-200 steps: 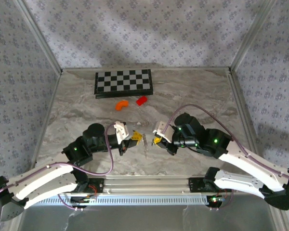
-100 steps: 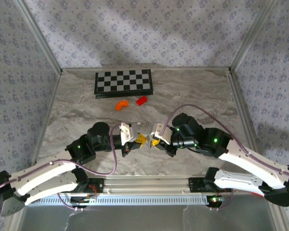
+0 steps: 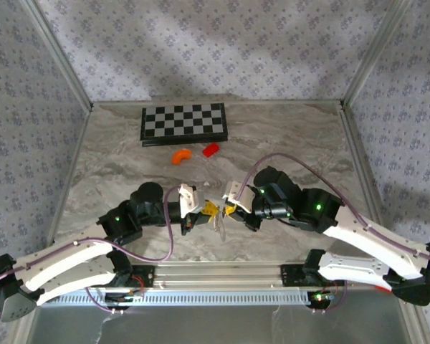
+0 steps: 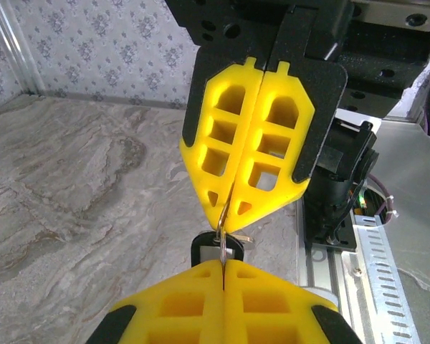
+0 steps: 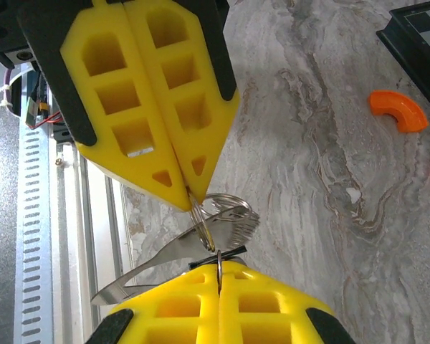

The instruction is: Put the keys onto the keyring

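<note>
Jaws of the left gripper (image 3: 210,208) and right gripper (image 3: 230,210) are clamped shut on the keyring (image 5: 228,212) over the near edge of the table (image 3: 294,143), with the keys (image 5: 147,266) hung beneath. Farther back, an orange piece (image 3: 180,155), red block (image 3: 211,149) and checkerboard (image 3: 184,122) are laid.

Far end of the marble-patterned desk (image 3: 287,136): a black-and-white checkerboard (image 3: 184,123) lies flat, close to the back wall. Just in front of it, a curved orange piece (image 3: 180,155), and right beside that a small red block (image 3: 211,149), the two apart. Patterned wallpaper (image 3: 201,43) all round, and a metal rail (image 3: 222,276) along the near edge.
</note>
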Motion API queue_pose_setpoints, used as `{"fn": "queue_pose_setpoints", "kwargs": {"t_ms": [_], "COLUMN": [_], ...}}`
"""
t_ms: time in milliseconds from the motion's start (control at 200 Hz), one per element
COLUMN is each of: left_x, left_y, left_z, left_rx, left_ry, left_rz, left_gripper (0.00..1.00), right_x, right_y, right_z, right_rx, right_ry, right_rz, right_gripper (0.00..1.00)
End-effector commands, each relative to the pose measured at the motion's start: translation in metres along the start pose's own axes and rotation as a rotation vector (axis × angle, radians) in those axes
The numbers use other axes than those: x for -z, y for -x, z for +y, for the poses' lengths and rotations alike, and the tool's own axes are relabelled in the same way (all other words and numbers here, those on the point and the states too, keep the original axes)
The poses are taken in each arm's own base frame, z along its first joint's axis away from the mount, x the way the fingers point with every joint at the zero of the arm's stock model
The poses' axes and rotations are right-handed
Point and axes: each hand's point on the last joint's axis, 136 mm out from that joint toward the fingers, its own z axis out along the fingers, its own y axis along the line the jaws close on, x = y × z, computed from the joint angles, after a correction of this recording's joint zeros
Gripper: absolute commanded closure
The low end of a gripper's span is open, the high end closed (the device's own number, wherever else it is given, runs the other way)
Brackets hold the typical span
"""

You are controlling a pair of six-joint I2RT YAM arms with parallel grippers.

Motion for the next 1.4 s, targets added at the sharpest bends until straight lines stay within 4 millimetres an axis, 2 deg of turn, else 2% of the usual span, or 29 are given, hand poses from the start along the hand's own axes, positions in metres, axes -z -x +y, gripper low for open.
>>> {"fn": "queue_pose_setpoints", "kwargs": {"t_ms": [0,475,1394], "left_x": [0.006,0.007,0.005], "left_y": [0.027,0.026,0.024], "left_z": [-0.007,-0.003,-0.003], "left_rx": [-0.054,-0.055,-0.063], "left_ry": [-0.022,0.001,-0.001], "left_rz": [-0.075,-0.077,-0.062], "left_gripper": [1.0,1.0,1.0], "right_x": [0.004,0.003,0.001], "right_y": [0.007,0.003,0.014], "right_z": [0.001,0.001,0.005], "right_rx": [-0.005,-0.008,-0.005], "right_ry": [0.001,0.0,0.035], "right_rz": [-0.009,0.005,-0.024], "right_gripper": [1.0,1.0,1.0]}}
